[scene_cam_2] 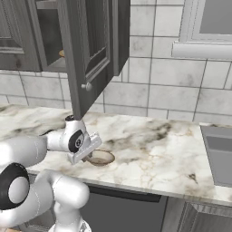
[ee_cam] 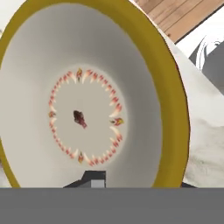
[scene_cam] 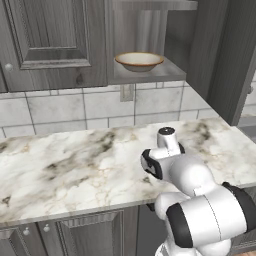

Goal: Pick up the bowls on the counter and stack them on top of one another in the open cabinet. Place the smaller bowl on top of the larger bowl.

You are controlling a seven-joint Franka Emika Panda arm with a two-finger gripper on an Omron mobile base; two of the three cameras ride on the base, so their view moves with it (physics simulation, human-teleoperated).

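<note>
Counter (scene_cam: 60, 165): a long white marble slab with grey and brownish veins, smooth and flat. It looks slick, so a bowl nudged sideways would likely slide rather than stay put.
Cabinet (scene_cam: 150, 75): grey wood grain, open, with a plain flat shelf above the tiled wall. Its door (scene_cam_2: 86, 54) hangs open just over the arm's work area. I judge a straight lift could knock the bowl or the wrist against the door's lower edge.
Larger bowl (scene_cam: 139, 60): shallow, round, cream inside, tan-brown rim. It already sits on the cabinet shelf, near the front edge. A hard set-down on top could push it or make it rock.
Smaller bowl (scene_cam_2: 100, 157): on the counter near the front edge, right under the end effector. In the hand view it (ee_cam: 87, 100) shows a cream inside, a mustard-brown rim and a ring of small red-orange marks round a dark centre spot. The rim is thin and the wall is glazed and sloped, so a pinch there could slip or tip the bowl on lifting.
End effector (scene_cam_2: 86, 152): down at the smaller bowl's near rim. One dark fingertip (ee_cam: 94, 179) shows at the rim; I cannot tell whether the grip has closed on it.
</note>
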